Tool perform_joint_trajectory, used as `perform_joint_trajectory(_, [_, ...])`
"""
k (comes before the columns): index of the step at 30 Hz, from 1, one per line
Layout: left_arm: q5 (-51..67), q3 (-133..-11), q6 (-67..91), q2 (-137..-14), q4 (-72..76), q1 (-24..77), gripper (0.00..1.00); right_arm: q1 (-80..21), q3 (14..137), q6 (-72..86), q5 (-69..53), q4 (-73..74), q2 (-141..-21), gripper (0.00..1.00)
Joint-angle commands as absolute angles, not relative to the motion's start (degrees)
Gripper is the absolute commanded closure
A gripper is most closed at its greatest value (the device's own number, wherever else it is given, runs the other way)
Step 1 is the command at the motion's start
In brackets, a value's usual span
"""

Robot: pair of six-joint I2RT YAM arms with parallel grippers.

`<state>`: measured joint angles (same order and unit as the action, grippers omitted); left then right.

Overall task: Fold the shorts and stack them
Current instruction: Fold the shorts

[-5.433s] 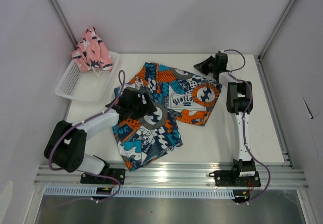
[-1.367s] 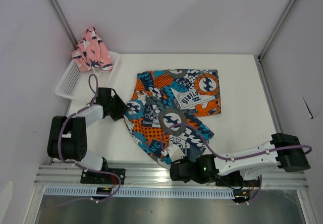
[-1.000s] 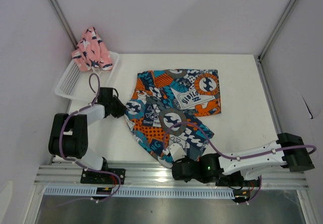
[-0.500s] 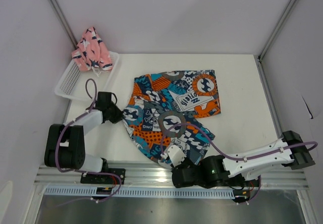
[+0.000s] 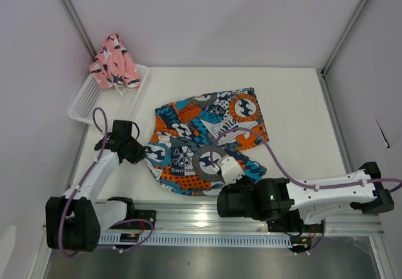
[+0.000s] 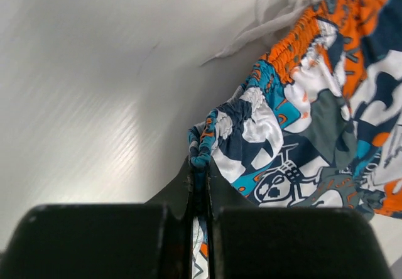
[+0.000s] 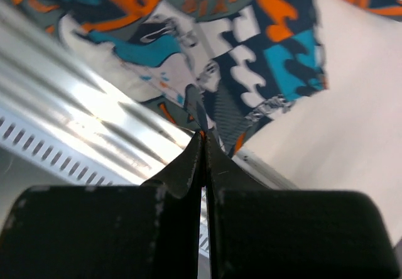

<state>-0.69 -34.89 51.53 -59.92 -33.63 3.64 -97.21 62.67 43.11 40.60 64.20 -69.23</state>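
The blue, orange, white and grey printed shorts (image 5: 207, 137) lie rumpled near the front middle of the table. My left gripper (image 5: 142, 155) is shut on the gathered waistband at their left edge; in the left wrist view the blue elastic (image 6: 202, 150) is pinched between the left gripper's (image 6: 200, 166) jaws. My right gripper (image 5: 227, 180) is shut on the shorts' near hem, which it holds up; the right wrist view shows that gripper (image 7: 202, 134) nipping a thin fold of the print (image 7: 251, 46). The pink shorts (image 5: 114, 62) sit bunched on the far rim of the basket.
A white mesh basket (image 5: 94, 103) stands at the back left. The aluminium rail (image 5: 188, 213) runs along the near edge, right under the right gripper. White walls and metal posts close in the table on both sides.
The left gripper has shut on the waistband and drawn it toward the near left. The right gripper has raised the hem and carried it farther in. The printed shorts shifted left and bunched.
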Motion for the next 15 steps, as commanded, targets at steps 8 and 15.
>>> perform_joint_trajectory(8, [-5.9,-49.39,56.16,-74.79,-52.12,3.78,1.0,-74.03,66.71,29.29,43.95,57.32,-60.38,1.0])
perform_joint_trajectory(15, [-0.53,-53.15,60.54,-75.76,-52.02,3.78,1.0,-57.41,68.38,16.45,40.88,46.42,-61.7,1.0])
